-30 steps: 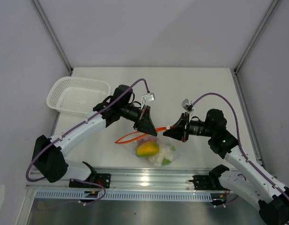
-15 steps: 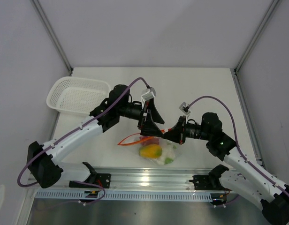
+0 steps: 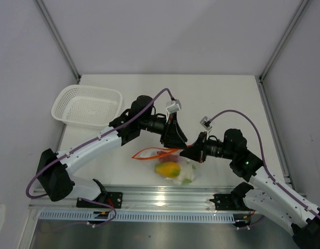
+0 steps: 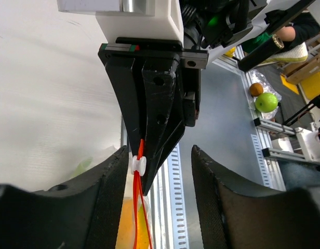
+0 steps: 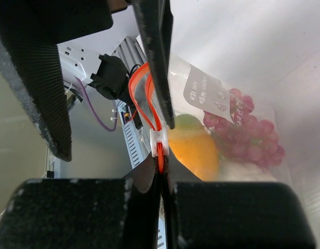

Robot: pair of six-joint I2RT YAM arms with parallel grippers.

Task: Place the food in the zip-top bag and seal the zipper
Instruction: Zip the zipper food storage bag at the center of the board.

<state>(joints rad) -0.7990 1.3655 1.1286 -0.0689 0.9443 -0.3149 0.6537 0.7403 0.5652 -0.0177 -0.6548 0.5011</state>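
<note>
Top external view: left end effector (image 3: 177, 139) and right end effector (image 3: 193, 151) meet tip to tip at lower centre of the frame, just above the bag (image 3: 188, 171).
Bag: clear and crinkly, at the lower edge of the white surface (image 3: 222, 98), just above the metal rail (image 3: 165, 196); a white label (image 5: 207, 93) shows on its side in the right wrist view.
Zipper: orange strip (image 3: 148, 153) along the bag's mouth; it runs left from the end effectors as an open loop, its two sides parted.
Slider: small white clip (image 5: 158, 139) on the zipper, right where the two end effectors meet.
Food: mango (image 3: 168, 168) inside the bag; grapes (image 5: 248, 137) beside it in the right wrist view; white-and-green pieces (image 3: 185, 176) at the bag's lower right.
Right end effector: fingers together, clamped on the zipper just beside the slider.
Left end effector: fingers apart, gripping nothing; in the left wrist view the slider sits against the inner face of the finger at left of frame (image 4: 97, 192), and the other finger stands apart from it.
Basket: white mesh (image 3: 87, 105), upper left, well apart from the bag.
Beyond the surface: green apple (image 4: 266, 102) and a small orange fruit (image 4: 256, 89), upper right of the left wrist view.
</note>
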